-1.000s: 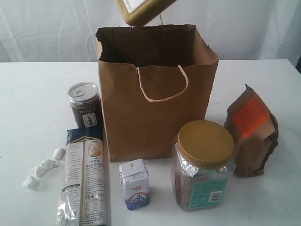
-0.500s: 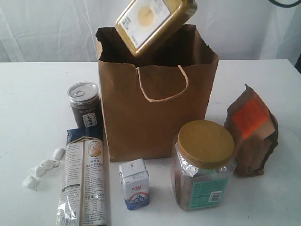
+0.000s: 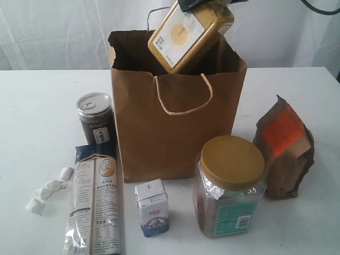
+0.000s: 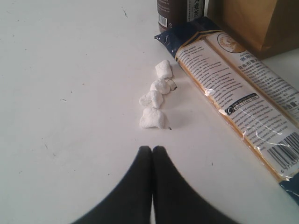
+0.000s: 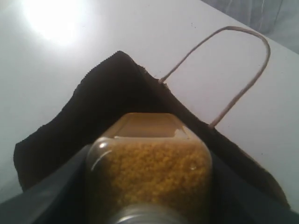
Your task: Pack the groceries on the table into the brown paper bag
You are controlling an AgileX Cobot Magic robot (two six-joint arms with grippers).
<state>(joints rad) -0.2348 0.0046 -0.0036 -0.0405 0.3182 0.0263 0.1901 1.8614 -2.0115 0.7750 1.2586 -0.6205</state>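
My right gripper (image 3: 204,4) is shut on the grain bottle (image 3: 188,36), a square clear bottle with yellow-orange contents, which hangs tilted with its lower end in the mouth of the brown paper bag (image 3: 175,133). In the right wrist view the bottle (image 5: 149,168) fills the gripper (image 5: 149,196) above the bag's dark inside (image 5: 93,107). My left gripper (image 4: 152,149) is shut and empty, well above the table (image 4: 70,93), short of the white wrapped sweets (image 4: 154,100).
Around the bag stand the silver-lidded dark jar (image 3: 96,119), the long noodle packet (image 3: 95,202), the small white-blue carton (image 3: 152,208), the gold-lidded clear jar (image 3: 232,186) and the orange-labelled brown pouch (image 3: 284,154). The sweets (image 3: 49,188) lie at the far left.
The bottle has come down from above the bag and shifted right, so its lower end now dips into the bag's mouth. The left gripper has not moved.
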